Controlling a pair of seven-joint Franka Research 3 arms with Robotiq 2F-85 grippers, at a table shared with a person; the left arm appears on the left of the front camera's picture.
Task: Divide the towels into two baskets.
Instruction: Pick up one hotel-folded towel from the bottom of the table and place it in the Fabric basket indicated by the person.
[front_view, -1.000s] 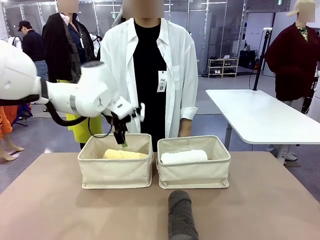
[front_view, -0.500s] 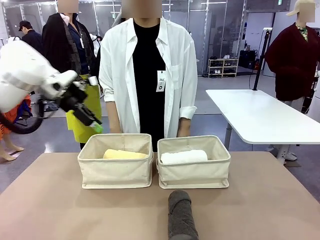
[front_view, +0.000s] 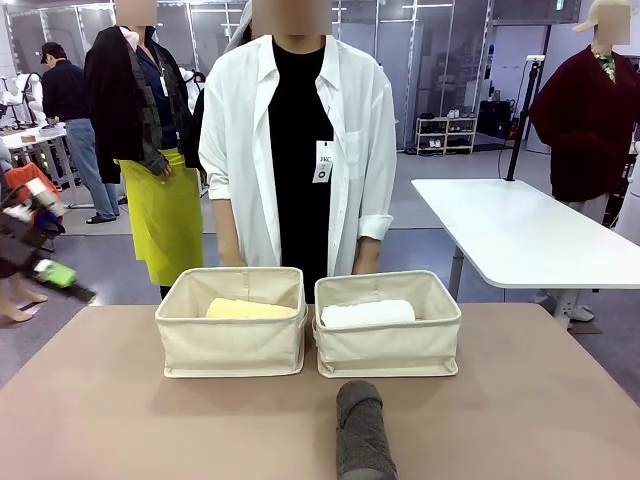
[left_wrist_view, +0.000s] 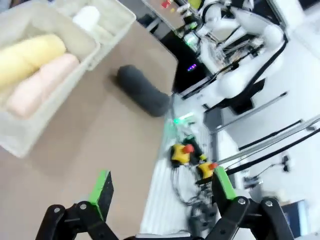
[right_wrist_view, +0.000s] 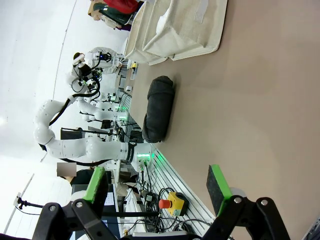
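While my right claw and left claw stand released and empty, the dark grey towel lies on the tabletop before the right basket, long axis toward me, ahead of the right claw, well apart from the left.

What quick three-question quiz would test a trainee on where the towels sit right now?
1. True or false: the dark grey towel lies inside a basket.
2. Which towel shares the left basket with the yellow towel? A white, B pale pink, C dark grey.
3. Fill in: the right basket holds the ___ towel.
Key: 1 false, it lies on the table. 2 B, the pale pink towel. 3 the white towel.
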